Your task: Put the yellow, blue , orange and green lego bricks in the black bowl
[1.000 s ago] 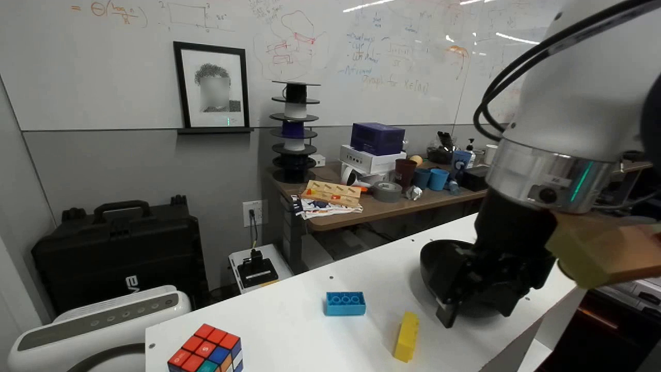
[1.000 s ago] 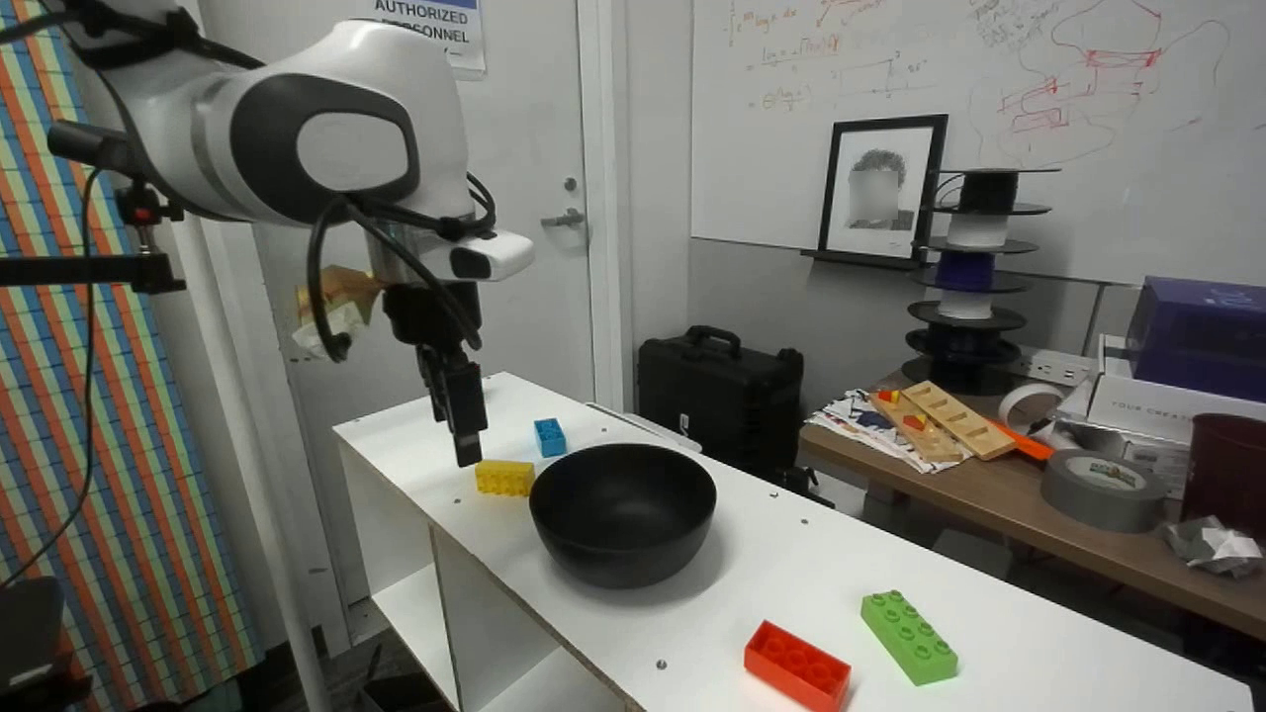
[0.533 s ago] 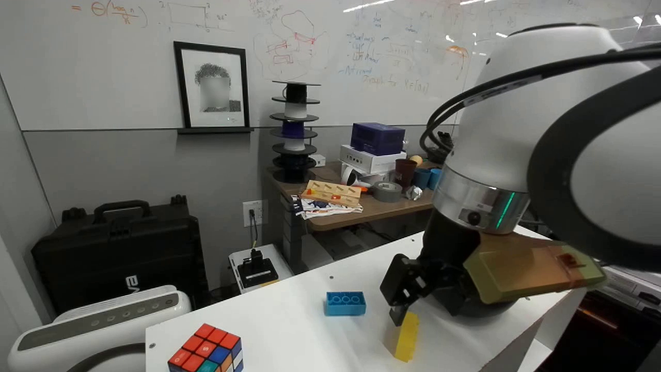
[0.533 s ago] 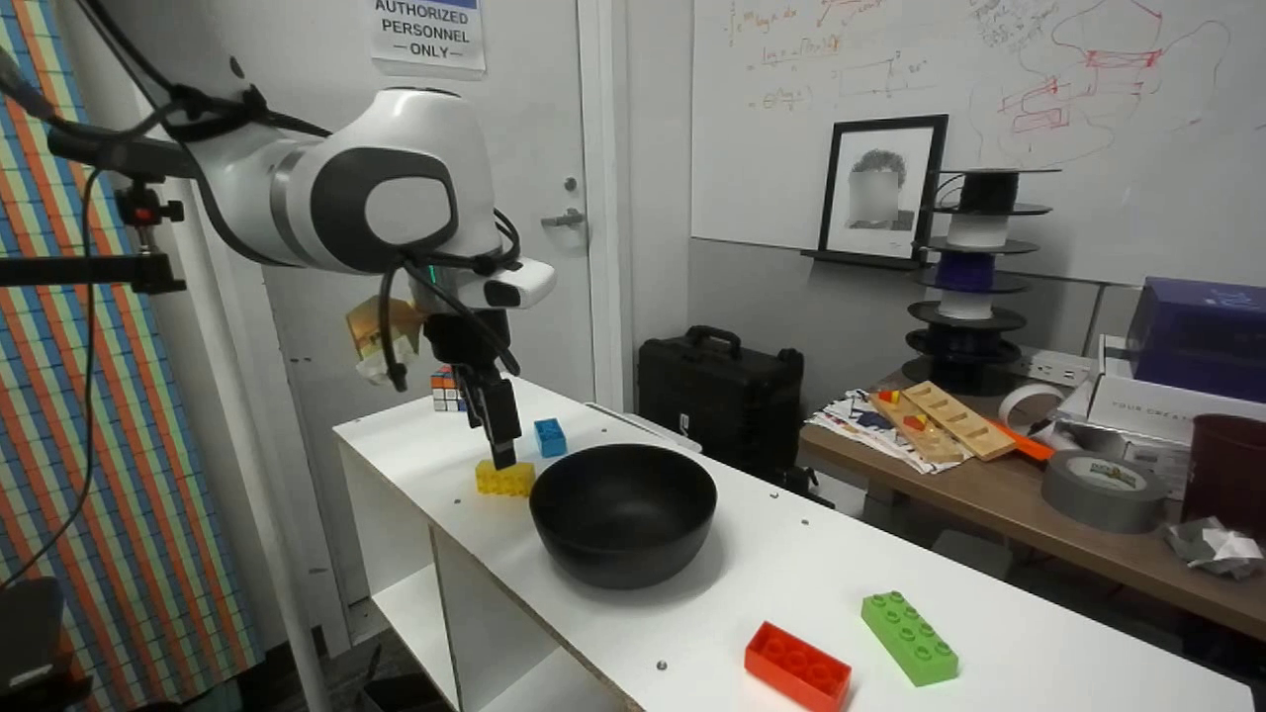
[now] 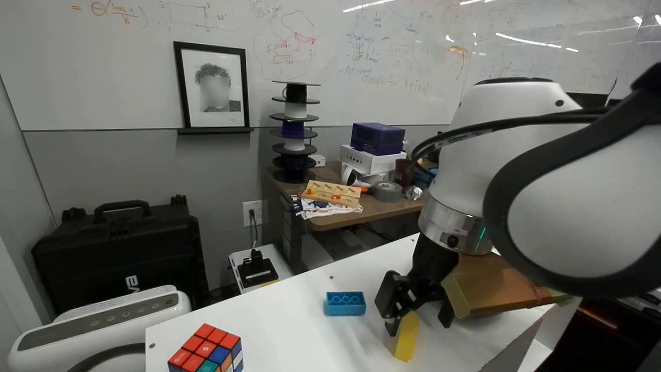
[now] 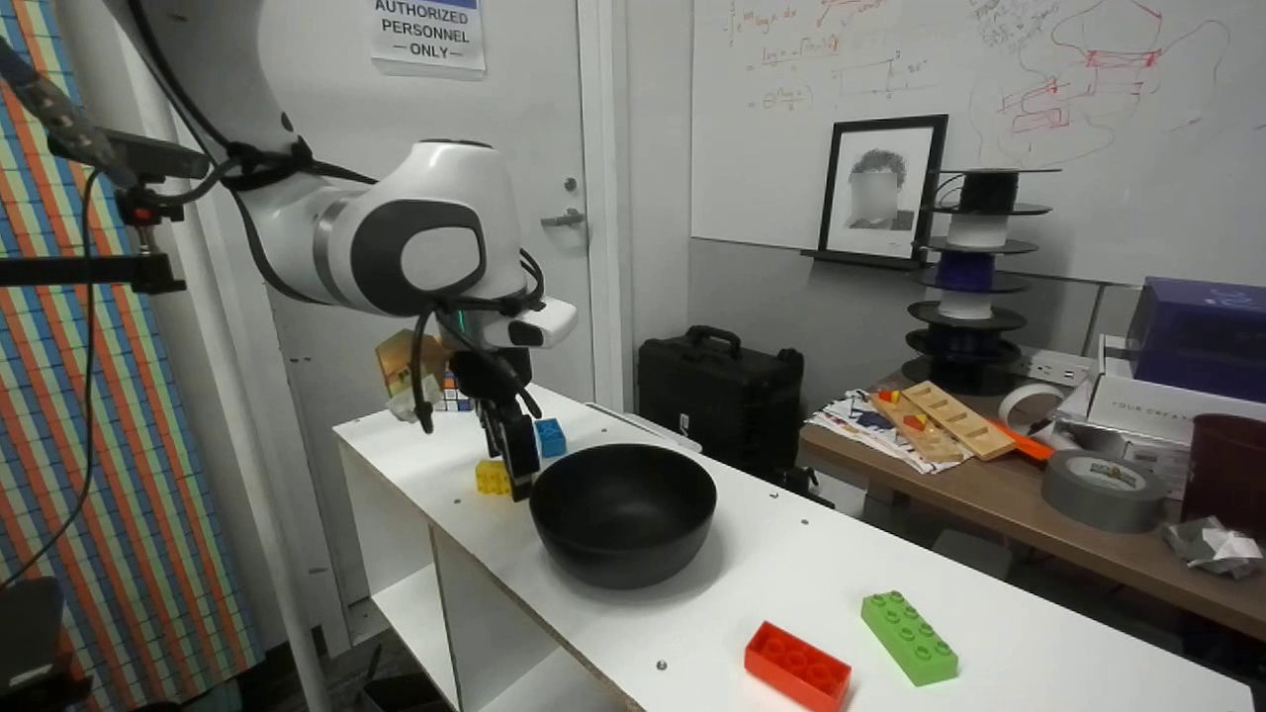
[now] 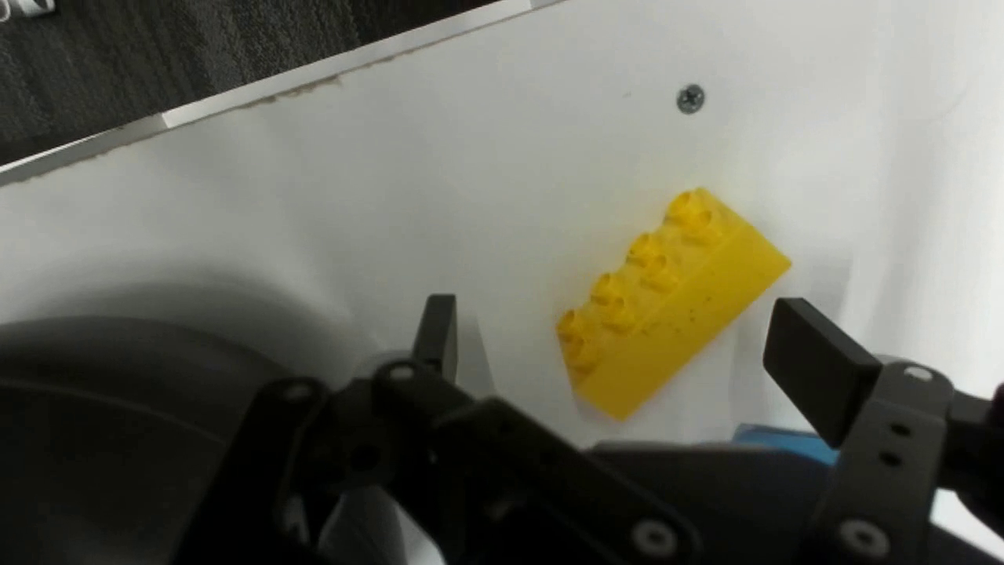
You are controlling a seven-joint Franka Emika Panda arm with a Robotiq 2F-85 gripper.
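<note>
Over the shelf (image 6: pixel 771 564), held claw (image 5: pixel 418 324) spread near yellow brick (image 7: pixel 667 322), presumably to grasp; likely called for centring, then pinching.

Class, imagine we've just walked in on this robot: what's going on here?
A robot arm has its open gripper at the yellow lego brick, jaws apart on either side, not yet gripping it. The black bowl stands close by on the white shelf unit. The blue lego brick, orange-red lego brick and green lego brick also lie on that surface, outside the bowl.
</note>
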